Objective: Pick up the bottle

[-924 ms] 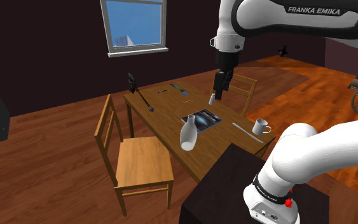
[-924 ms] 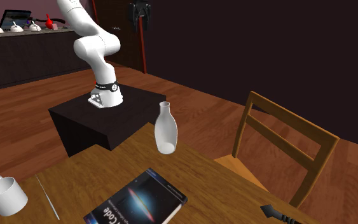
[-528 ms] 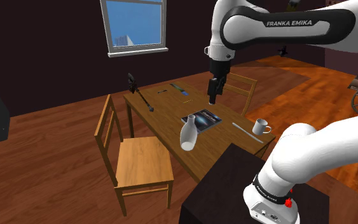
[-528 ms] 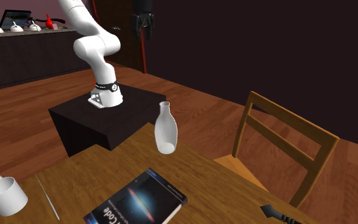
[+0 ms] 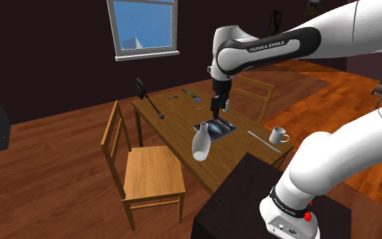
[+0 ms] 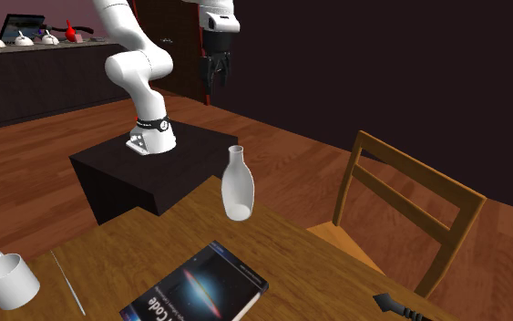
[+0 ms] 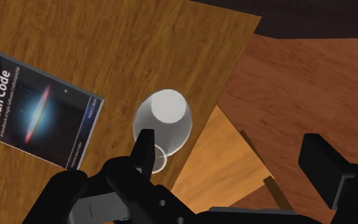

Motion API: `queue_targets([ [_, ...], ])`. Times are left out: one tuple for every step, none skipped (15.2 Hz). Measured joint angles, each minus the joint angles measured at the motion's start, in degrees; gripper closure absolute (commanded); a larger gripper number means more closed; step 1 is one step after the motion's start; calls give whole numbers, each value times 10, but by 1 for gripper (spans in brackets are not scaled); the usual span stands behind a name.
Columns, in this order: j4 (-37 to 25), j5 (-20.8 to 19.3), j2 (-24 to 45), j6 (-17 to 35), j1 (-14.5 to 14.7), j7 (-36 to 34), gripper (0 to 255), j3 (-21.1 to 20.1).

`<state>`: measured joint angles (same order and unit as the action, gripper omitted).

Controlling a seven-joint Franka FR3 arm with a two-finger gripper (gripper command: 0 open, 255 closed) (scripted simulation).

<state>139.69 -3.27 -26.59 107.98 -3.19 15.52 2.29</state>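
Arm [image 5: 271,46] link reads "FRANKA EMIKA"; book [image 7: 34,108] cover reads "Clean Code", w/ smaller print illegible.

We count one table [image 5: 179,125], and two chairs stand at it: the near chair [image 5: 145,170] and the far chair [image 5: 258,92]. On the table we count two white bottles [image 5: 201,144], one book [image 5: 214,127], one white mug [image 5: 278,136], one thin rod [image 5: 258,138] and one dark tool [image 5: 150,102]. The small thin things at its far end we cannot count surely. There is also one window [image 5: 144,27] and one arm [image 5: 332,27].
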Motion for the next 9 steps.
queue_targets([
  [-1, -3, 19, 19, -2, 5, 0, 4],
  [-3, -6, 40, 38, -4, 10, 0, 8],
  [-1, -8, 59, 59, -6, 16, 0, 11],
  [-4, -9, 80, 79, -6, 18, 0, 13],
  [-9, -10, 102, 95, -7, 22, 0, 16],
  [-10, -12, 117, 109, -8, 26, 0, 18],
  [-18, -13, 141, 127, -10, 31, 0, 21],
  [-22, -14, 163, 145, -11, 34, 0, 23],
  [-27, -15, 183, 161, -13, 39, 0, 26],
])
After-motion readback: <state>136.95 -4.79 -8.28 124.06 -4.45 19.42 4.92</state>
